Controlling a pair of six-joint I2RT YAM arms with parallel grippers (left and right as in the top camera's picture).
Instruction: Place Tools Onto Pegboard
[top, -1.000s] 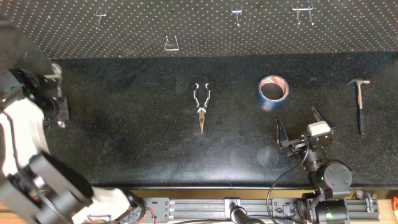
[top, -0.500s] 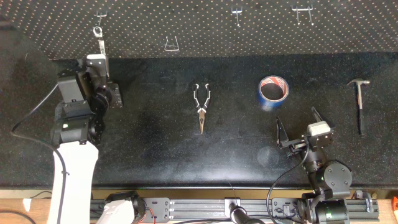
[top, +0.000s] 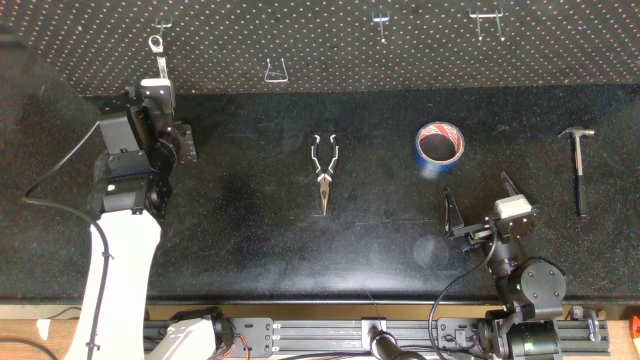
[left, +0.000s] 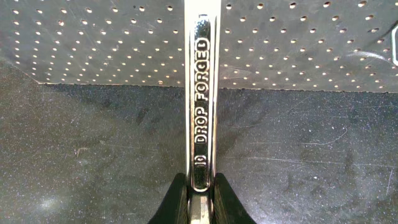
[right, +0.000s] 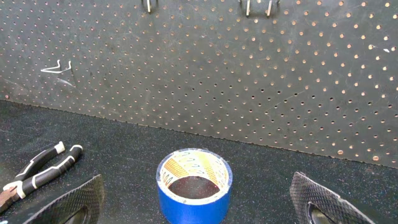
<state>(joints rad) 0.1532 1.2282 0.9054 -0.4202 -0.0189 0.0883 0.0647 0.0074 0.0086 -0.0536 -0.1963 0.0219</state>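
Top view, starting at the wrench (top: 159, 62): swung in from the far left edge over the last second, then eased a little higher up the pegboard (top: 320, 45). Ring end now just under the leftmost hook (top: 162, 22); hard to tell whether touching it, and not yet hung by the look of it.

Left wrist view: clamped by the shank in the left gripper (left: 200, 186), fingers closed on either side, handle running straight up across the rows of holes.

For the task, likely means the first tool is nearly placed, with probably only a short lift and a careful push needed to slip the ring over the hook.

Further out on the black table (top: 240, 220), lying where they were: pliers (top: 324, 170), blue tape roll (top: 439, 143), hammer (top: 577, 165).

Right gripper (top: 476, 190) parked near the tape roll, fingers spread wide, holding nothing, unchanged. Three items left to hang after this one.
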